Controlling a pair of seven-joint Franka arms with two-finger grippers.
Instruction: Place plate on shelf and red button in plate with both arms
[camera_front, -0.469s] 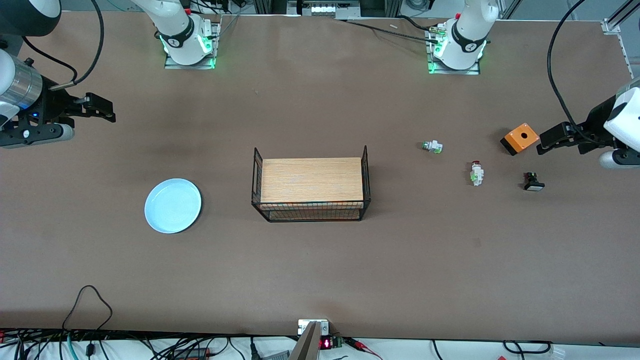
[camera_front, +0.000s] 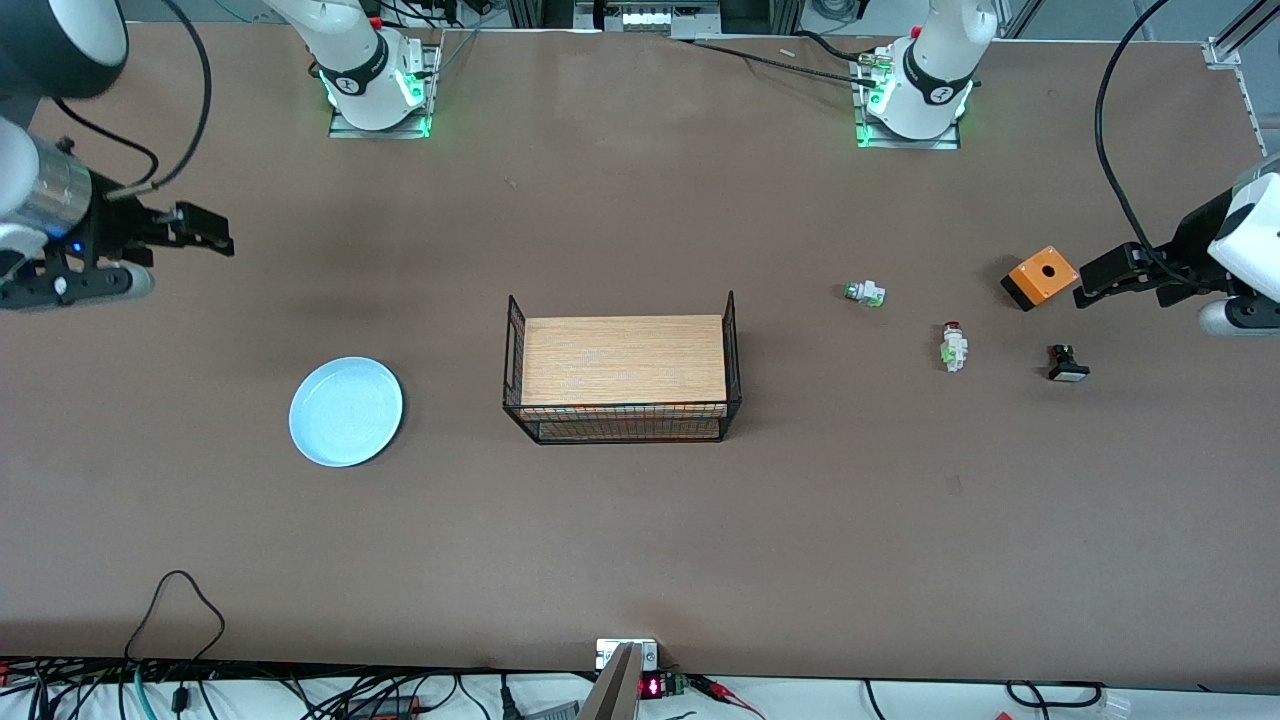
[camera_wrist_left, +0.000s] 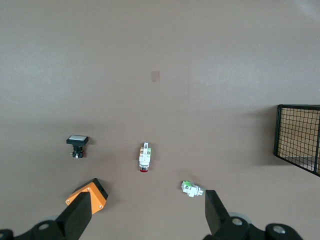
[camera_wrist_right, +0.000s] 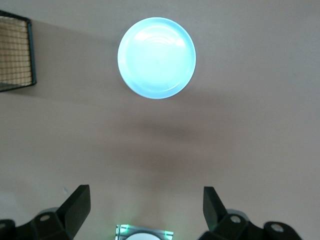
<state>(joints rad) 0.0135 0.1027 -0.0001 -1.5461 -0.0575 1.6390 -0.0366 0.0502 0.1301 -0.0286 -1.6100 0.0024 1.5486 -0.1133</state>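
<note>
A: Right pincer (camera_front: 205, 232) shifted slightly at its bench (camera_front: 640, 540) end, spread, empty; left pincer (camera_front: 1100, 275) unmoved beside orange box (camera_front: 1040, 276), spread.

B: Round pale-blue glossy plate (camera_front: 346, 411) and white red-capped button (camera_front: 953, 346) untouched on bench; grasping not begun.

Robot lab: bolted arms, cable clutter (camera_front: 250, 690)

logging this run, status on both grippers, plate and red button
Left gripper open, empty, up by the orange box. Right gripper open, empty, over bare table. Plate and red button untouched on the table. Nothing blocking either.
</note>
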